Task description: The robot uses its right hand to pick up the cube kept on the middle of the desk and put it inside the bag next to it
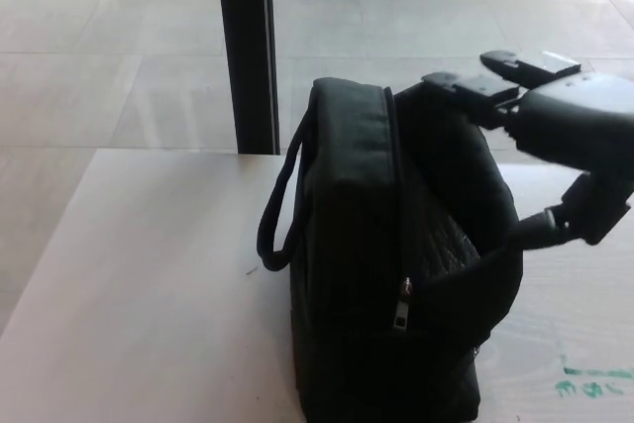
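Cube not visible, presumably down inside the black bag (386, 274) on the desk (149, 274); right hand (555, 121) above the bag's opening, fingers apart and empty, so drop looks done, only retreat left.

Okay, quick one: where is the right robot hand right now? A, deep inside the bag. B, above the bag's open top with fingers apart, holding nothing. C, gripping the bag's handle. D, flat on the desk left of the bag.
B: the right robot hand hangs over the bag opening, fingers spread and empty.
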Motion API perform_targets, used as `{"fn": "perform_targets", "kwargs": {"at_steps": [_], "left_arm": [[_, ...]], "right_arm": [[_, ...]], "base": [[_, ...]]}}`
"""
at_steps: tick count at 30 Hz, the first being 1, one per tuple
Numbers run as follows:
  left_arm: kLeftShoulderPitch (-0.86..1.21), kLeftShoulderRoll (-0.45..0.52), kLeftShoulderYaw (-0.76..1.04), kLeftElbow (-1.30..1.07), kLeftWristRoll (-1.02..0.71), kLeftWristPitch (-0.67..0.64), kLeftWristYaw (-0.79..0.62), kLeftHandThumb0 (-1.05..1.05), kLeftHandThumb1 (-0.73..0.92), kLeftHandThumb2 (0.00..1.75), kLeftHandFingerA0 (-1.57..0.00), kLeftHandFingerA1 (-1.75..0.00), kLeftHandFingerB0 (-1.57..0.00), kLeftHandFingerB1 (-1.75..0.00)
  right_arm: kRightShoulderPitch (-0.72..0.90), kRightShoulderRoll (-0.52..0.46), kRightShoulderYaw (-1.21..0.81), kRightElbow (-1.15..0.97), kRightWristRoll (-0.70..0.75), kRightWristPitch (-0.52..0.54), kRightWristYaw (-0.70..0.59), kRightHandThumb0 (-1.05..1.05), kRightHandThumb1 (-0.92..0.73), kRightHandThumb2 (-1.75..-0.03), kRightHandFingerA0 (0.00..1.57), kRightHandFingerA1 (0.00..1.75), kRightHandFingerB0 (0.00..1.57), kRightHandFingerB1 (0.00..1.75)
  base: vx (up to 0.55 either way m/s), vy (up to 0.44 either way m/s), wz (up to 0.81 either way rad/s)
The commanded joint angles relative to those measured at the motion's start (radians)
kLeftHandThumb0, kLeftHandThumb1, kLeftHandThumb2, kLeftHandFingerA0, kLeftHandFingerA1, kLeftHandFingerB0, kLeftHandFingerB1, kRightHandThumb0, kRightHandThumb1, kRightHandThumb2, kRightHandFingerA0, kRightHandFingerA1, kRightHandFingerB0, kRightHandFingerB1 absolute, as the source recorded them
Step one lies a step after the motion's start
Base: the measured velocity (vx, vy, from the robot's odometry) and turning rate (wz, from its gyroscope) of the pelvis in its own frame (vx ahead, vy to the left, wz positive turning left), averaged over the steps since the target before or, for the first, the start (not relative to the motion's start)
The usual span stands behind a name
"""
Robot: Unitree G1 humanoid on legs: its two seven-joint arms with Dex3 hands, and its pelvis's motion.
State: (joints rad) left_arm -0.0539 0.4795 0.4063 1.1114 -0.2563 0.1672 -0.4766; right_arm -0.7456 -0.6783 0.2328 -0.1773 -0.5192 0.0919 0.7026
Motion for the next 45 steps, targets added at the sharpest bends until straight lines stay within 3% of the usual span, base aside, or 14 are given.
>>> {"fn": "perform_targets", "kwargs": {"at_steps": [1, 14, 15, 16, 18, 22, 23, 26, 27, 40, 41, 42, 43, 45], "left_arm": [[0.003, 0.012, 0.002, 0.004, 0.003, -0.02, 0.024, -0.66, 0.7, 0.61, -0.25, -0.5, -0.28, -0.38], [0.028, 0.02, 0.001, -0.005, 0.0, -0.023, -0.008, -0.67, 0.7, 0.61, -0.21, -0.51, -0.25, -0.38], [0.029, 0.019, 0.004, -0.006, -0.005, -0.022, -0.011, -0.67, 0.7, 0.61, -0.21, -0.5, -0.25, -0.38], [0.03, 0.018, 0.004, -0.008, -0.004, -0.021, -0.01, -0.67, 0.68, 0.61, -0.2, -0.51, -0.23, -0.38], [0.03, 0.017, 0.001, -0.009, -0.002, -0.023, -0.009, -0.66, 0.7, 0.61, -0.2, -0.51, -0.24, -0.38], [0.023, 0.017, 0.007, 0.001, -0.007, -0.017, -0.008, -0.64, 0.71, 0.61, -0.19, -0.49, -0.24, -0.38], [0.026, 0.017, 0.008, -0.005, -0.009, -0.012, -0.011, -0.64, 0.71, 0.61, -0.18, -0.5, -0.23, -0.39], [0.029, 0.018, 0.001, -0.015, -0.001, -0.014, -0.003, -0.65, 0.71, 0.61, -0.2, -0.5, -0.25, -0.39], [0.029, 0.018, 0.001, -0.012, 0.0, -0.016, -0.001, -0.65, 0.71, 0.61, -0.21, -0.5, -0.25, -0.39], [0.005, 0.015, 0.003, 0.017, 0.005, -0.024, 0.027, -0.63, 0.7, 0.6, -0.21, -0.46, -0.26, -0.38], [0.014, 0.02, 0.005, 0.015, 0.003, -0.024, 0.022, -0.63, 0.71, 0.6, -0.21, -0.46, -0.25, -0.37], [0.019, 0.022, 0.017, 0.013, -0.012, -0.015, 0.003, -0.64, 0.72, 0.61, -0.18, -0.47, -0.23, -0.37], [0.019, 0.022, 0.023, 0.012, -0.018, -0.01, 0.0, -0.63, 0.72, 0.61, -0.19, -0.48, -0.23, -0.38], [0.013, 0.022, 0.022, 0.016, -0.017, -0.016, -0.005, -0.63, 0.72, 0.61, -0.19, -0.5, -0.24, -0.38]], "right_arm": [[-0.04, -0.056, -0.214, -0.042, 0.18, 0.17, 0.098, -0.64, -0.65, -0.63, 0.01, 0.27, 0.14, 0.26], [0.452, -0.085, -0.924, 0.014, 0.268, 0.212, 0.052, -0.63, -0.69, -0.63, 0.06, 0.34, 0.12, 0.24], [0.49, -0.08, -0.96, 0.043, 0.249, 0.212, 0.028, -0.73, -0.53, -0.9, 0.01, 0.42, 0.09, 0.34], [0.519, -0.079, -0.98, 0.074, 0.231, 0.193, -0.005, -0.78, -0.71, -0.63, 0.02, 0.57, 0.08, 0.38], [0.548, -0.052, -1.032, 0.079, 0.229, 0.229, -0.033, -0.4, -0.41, -0.99, 0.02, 0.56, 0.0, 0.52], [0.691, 0.023, -1.183, 0.151, 0.179, 0.12, -0.231, -0.64, -0.68, -0.6, 0.06, 0.65, 0.13, 0.42], [0.738, 0.038, -1.216, 0.19, 0.169, 0.087, -0.285, -0.38, -0.47, -1.03, 0.02, 0.56, 0.0, 0.52], [0.81, 0.076, -1.271, 0.237, 0.162, 0.082, -0.361, -0.37, -0.47, -1.03, 0.03, 0.56, 0.0, 0.51], [0.831, 0.09, -1.285, 0.25, 0.169, 0.078, -0.379, -0.66, -0.73, -0.61, 0.08, 0.68, 0.12, 0.4], [1.08, 0.447, -1.261, 0.383, 0.233, -0.015, -0.555, -0.58, -0.77, -0.63, 0.02, 0.73, 0.12, 0.44], [1.08, 0.471, -1.256, 0.373, 0.242, 0.008, -0.548, -0.35, -0.58, -1.09, 0.09, 0.6, 0.0, 0.51], [1.082, 0.504, -1.24, 0.394, 0.261, 0.03, -0.53, -0.33, -0.62, -1.11, 0.09, 0.6, 0.0, 0.51], [1.072, 0.518, -1.242, 0.423, 0.279, 0.014, -0.542, -0.56, -0.77, -0.64, 0.03, 0.69, 0.13, 0.4], [1.069, 0.543, -1.211, 0.438, 0.255, 0.036, -0.569, -0.58, -0.78, -0.63, 0.07, 0.69, 0.14, 0.39]], "base": [[0.0, 0.0, 0.0], [0.0, 0.0, 0.0], [0.0, 0.0, 0.0], [0.0, 0.0, 0.0], [0.0, 0.0, 0.0], [0.0, 0.0, 0.0], [0.0, 0.0, 0.0], [0.0, 0.0, 0.0], [0.0, 0.0, 0.0], [0.0, 0.0, 0.0], [0.0, 0.0, 0.0], [0.0, 0.0, 0.0], [0.0, 0.0, 0.0], [0.0, 0.0, 0.0]]}}
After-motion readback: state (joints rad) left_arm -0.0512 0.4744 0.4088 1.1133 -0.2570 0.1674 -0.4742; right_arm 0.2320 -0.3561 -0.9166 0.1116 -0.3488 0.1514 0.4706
